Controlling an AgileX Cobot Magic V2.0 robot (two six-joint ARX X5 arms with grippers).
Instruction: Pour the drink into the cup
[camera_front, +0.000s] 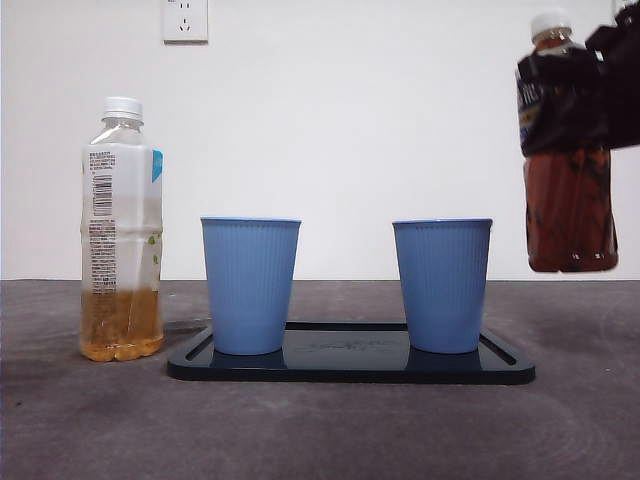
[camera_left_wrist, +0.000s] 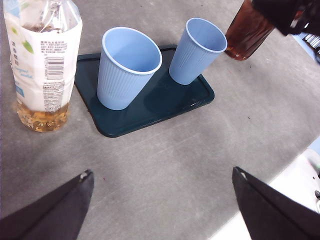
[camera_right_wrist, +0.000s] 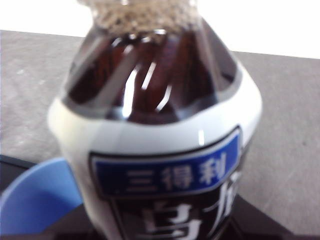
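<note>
Up at two o'clock in your front view, the right end effector (camera_front: 612, 70) pinches the dark ribbed bottle (camera_front: 568, 190); only the left wrist view shows the left end effector (camera_left_wrist: 162, 200) spread.

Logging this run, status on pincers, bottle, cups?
Right pincer holds dark tea bottle aloft, cap on, beside right cup. Left pincer open, idle. Both cups upright on tray. Nothing blocking.

Two bottles (camera_front: 122, 230) (camera_front: 568, 150), two blue cups (camera_front: 250, 285) (camera_front: 442, 285), one tray (camera_front: 350, 368).
</note>
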